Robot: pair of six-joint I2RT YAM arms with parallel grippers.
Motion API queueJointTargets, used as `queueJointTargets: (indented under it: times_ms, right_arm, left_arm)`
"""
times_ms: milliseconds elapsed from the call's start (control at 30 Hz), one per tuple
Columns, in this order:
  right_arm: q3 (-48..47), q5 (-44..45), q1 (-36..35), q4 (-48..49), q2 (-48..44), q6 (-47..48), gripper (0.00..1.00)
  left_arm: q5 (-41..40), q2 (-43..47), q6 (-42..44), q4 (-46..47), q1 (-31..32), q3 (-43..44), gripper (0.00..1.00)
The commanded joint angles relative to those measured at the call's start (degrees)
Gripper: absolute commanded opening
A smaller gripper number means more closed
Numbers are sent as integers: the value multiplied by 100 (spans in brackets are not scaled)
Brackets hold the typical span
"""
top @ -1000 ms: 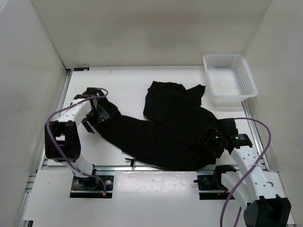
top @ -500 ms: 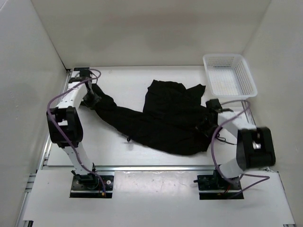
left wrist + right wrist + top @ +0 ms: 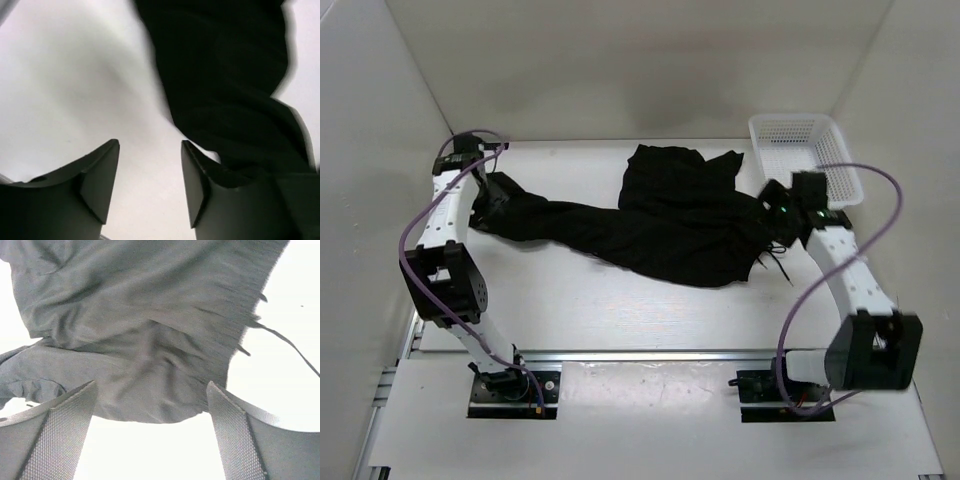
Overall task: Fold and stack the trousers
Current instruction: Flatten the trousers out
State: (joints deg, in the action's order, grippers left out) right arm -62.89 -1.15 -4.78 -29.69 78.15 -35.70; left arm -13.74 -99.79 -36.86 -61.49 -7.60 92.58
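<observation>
The black trousers [image 3: 680, 235] lie stretched across the table, one leg running left and the bunched waist part at the middle and right. My left gripper [image 3: 488, 197] is at the leg's left end. In the left wrist view it [image 3: 150, 145] is open with bare table between the fingers, and the cloth [image 3: 225, 75] lies beyond and beside the right finger. My right gripper [image 3: 772, 208] is at the trousers' right edge. In the right wrist view it [image 3: 151, 384] is open and the cloth [image 3: 150, 315] lies just ahead of the fingertips. A thin drawstring [image 3: 290, 342] trails right.
A white mesh basket [image 3: 790, 120] stands at the back right corner, just behind my right arm. White walls close in the table on the left, back and right. A metal rail [image 3: 640, 352] runs along the near edge.
Both arms have swung from the near edge toward the far side. The trousers have moved away from the near edge and are pulled out longer from left to right.
</observation>
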Motion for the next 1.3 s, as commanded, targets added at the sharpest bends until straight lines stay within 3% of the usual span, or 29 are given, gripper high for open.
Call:
queueJointTargets:
  times_ms: [0,33,100,233,367,500,600,667,700,733,767,800,867,900,1067,1233,1267]
  right_arm:
    - [1075,-665,625,-291,-668,72,90]
    - [1356,-911,827,-170,-939,72,82]
    - [2147,-1542,882,-11,-1178,-137,80]
    - [3106,-2064,882,830,-1477,-699,83]
    - [3266,-2118,882,1394,-1216,-833,85]
    - [3266,-2153,830,2089,-495,-990,77]
    - [3099,-2057,829,2512,59,-1114,62]
    - [2932,-1986,777,2512,507,-1114,51]
    - [2932,-1986,776,2617,613,-1114,41]
    - [2880,-1986,776,2618,675,-1114,33]
    - [2792,-1925,776,2618,675,-1114,23]
    - [2713,-1863,776,2505,675,-1114,6]
    - [2320,-1671,776,2110,500,-974,0]
    - [2186,-1469,776,1734,282,-791,0]
    - [1334,-1064,1126,493,-466,-236,0]
    - [1323,-1063,1681,-430,-1319,186,0]
    - [1428,-1063,1830,-545,-1450,239,0]
  left_arm:
    - [37,328,100,119,-505,-467,61]
    - [186,328,100,233,-619,-573,53]
    - [554,267,100,400,-1015,-907,53]
    - [1539,-223,214,910,-1429,-1180,89]
    - [1944,-777,214,1061,-1429,-944,100]
    - [2059,-1121,267,1157,-1429,-504,100]
    - [2304,-1358,320,1218,-1429,-320,95]
    - [2446,-1473,250,1271,-1490,-380,80]
    - [2498,-1543,250,1332,-1490,-381,75]
    - [2499,-1544,250,1333,-1490,-441,67]
    - [2447,-1596,250,1333,-1490,-442,47]
    - [2394,-1596,250,1333,-1490,-442,37]
    - [2288,-1518,250,1333,-1543,-442,15]
    - [2288,-1404,250,1333,-1543,-442,10]
    - [2069,-815,363,1106,-1543,-57,10]
    - [1752,-113,364,911,-1701,-169,11]
    - [1752,-111,364,911,-1701,-265,34]
